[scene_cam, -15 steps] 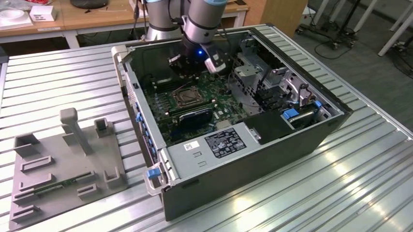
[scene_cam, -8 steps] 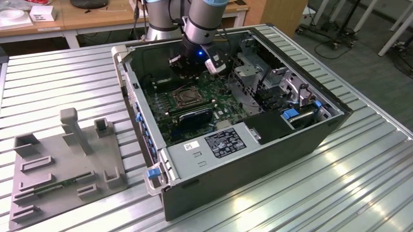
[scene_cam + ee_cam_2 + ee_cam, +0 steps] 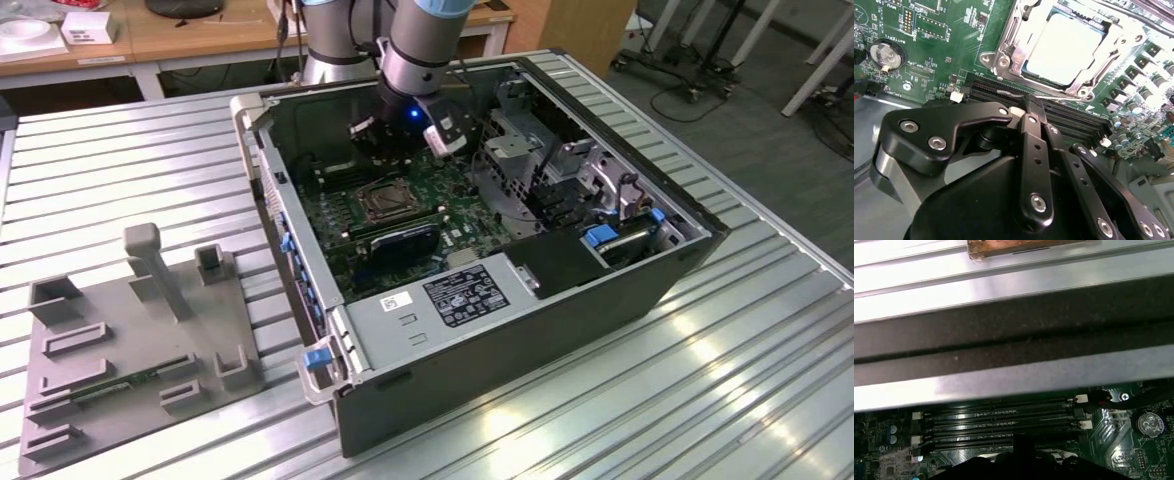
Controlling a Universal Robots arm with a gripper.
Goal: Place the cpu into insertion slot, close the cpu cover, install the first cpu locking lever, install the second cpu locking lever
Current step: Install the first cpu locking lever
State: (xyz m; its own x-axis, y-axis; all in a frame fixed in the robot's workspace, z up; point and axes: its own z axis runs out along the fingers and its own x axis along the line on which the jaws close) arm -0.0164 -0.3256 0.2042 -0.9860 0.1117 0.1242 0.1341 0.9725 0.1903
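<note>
The exterior view looks down on the computer case; both wrist views closely share its memory slots.

- Circuit board: green, fine white print.
- Cpu: pale silver, plain. Cpu cover around it: bright silvery metal.
- End effector: matte black, silver screw heads.
- Memory slots: black, white end clips.
- Coin cell: silver, black ring.
- Computer case: dark grey walls, pale grey rim, blue latches.
- Surface: silvery, ribbed in parallel lines.
- Fixture plate: flat grey.
</note>
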